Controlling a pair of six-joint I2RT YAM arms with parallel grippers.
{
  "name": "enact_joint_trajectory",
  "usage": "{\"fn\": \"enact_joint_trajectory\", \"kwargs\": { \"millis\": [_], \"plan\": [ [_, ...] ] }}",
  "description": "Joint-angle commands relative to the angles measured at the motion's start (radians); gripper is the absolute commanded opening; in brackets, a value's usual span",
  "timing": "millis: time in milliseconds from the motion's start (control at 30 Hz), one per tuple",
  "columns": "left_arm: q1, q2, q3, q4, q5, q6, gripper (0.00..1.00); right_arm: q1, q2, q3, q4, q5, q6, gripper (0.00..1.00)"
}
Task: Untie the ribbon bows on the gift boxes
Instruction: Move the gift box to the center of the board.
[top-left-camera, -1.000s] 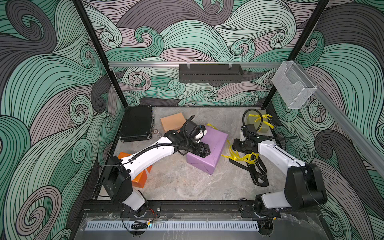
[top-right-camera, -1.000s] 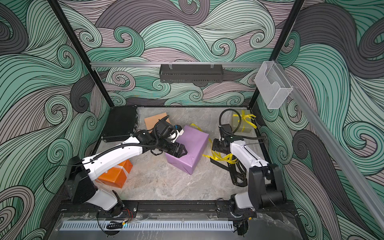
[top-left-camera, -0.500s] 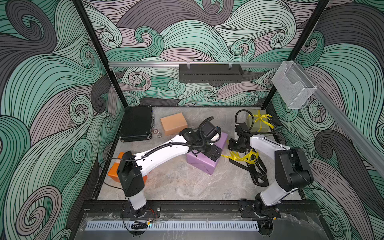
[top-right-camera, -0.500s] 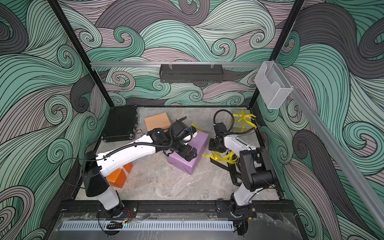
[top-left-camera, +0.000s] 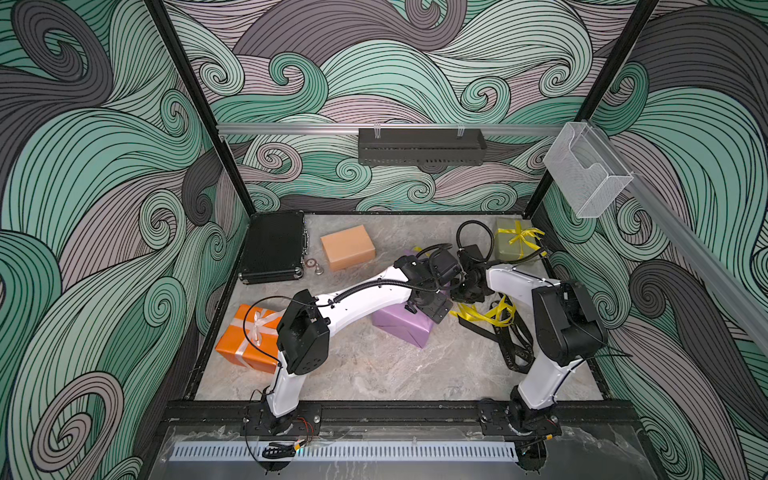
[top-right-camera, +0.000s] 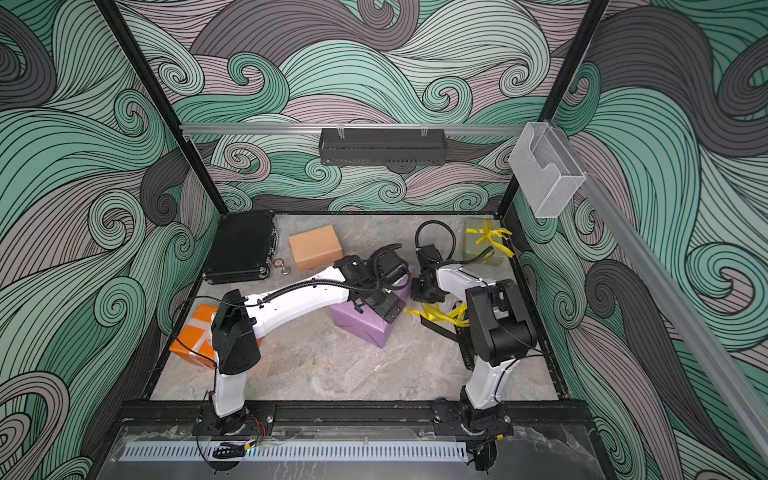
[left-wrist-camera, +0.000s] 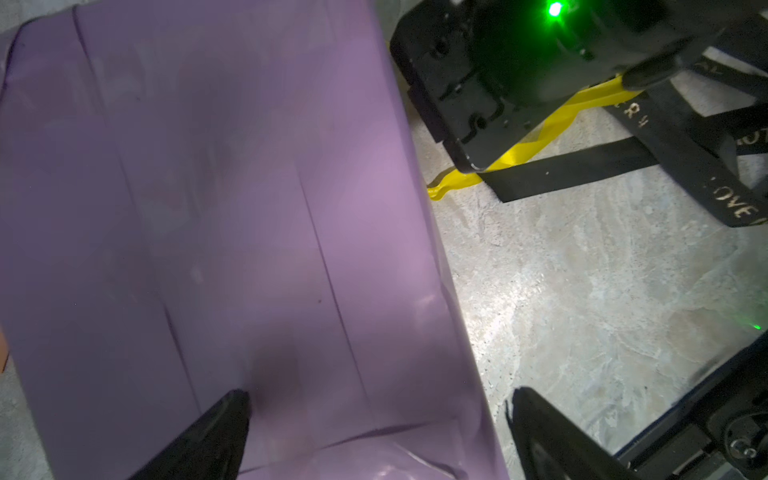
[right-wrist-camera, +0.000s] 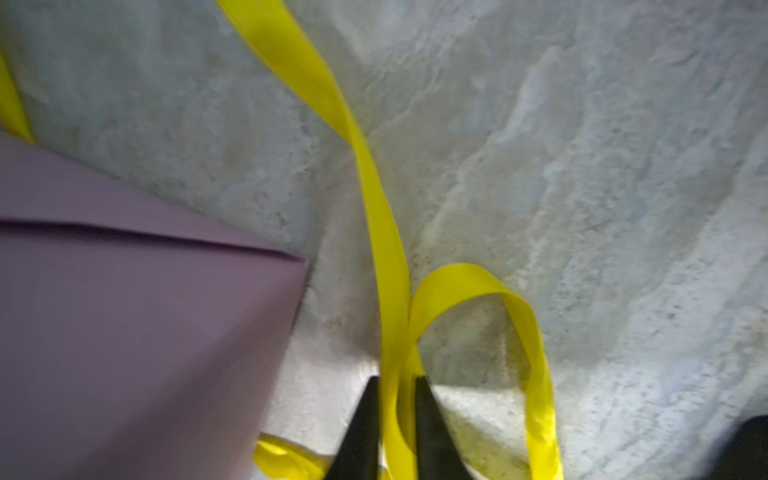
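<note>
The right end effector (right-wrist-camera: 397, 384) is clenched on a loose yellow ribbon (right-wrist-camera: 376, 195), lying on the worktop (top-left-camera: 374, 374) right of centre in a top view, just beside the purple gift box (top-left-camera: 401, 326). It looks light, limp and slick, so a firm pinch near a free end seems best. The left end effector (left-wrist-camera: 378, 397) hangs released over the box.

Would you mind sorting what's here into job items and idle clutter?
Job: large purple paper-wrapped box; orange wrapped box, white ribbon bow; olive-green wrapped box, yellow ribbon bow; tan wrapped box; loose yellow ribbon; black lettered ribbon.
Lying about: black textured hard case; small round metal pieces.
</note>
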Motion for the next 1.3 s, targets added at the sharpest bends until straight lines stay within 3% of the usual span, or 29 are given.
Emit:
{"fn": "enact_joint_trajectory", "kwargs": {
  "millis": [0,233,667,867,1267],
  "plan": [
    [-0.007,0.040,0.028,-0.065,-0.095,0.005,0.99,0.001,-0.003,0.008,-0.022,0.036,-0.001,0.01],
    [-0.007,0.061,0.022,-0.104,-0.230,-0.044,0.98,-0.028,-0.120,-0.011,-0.019,0.033,0.020,0.00],
    [0.065,0.024,-0.035,-0.099,-0.291,-0.065,0.99,-0.157,-0.502,-0.061,-0.008,0.063,0.110,0.00],
    [0.108,0.002,-0.048,-0.104,-0.287,-0.082,0.98,-0.228,-0.693,0.011,-0.072,0.149,0.130,0.00],
    [0.165,-0.004,-0.060,-0.098,-0.261,-0.105,0.98,-0.307,-0.800,0.227,-0.160,0.326,0.147,0.00]
  ]
}}
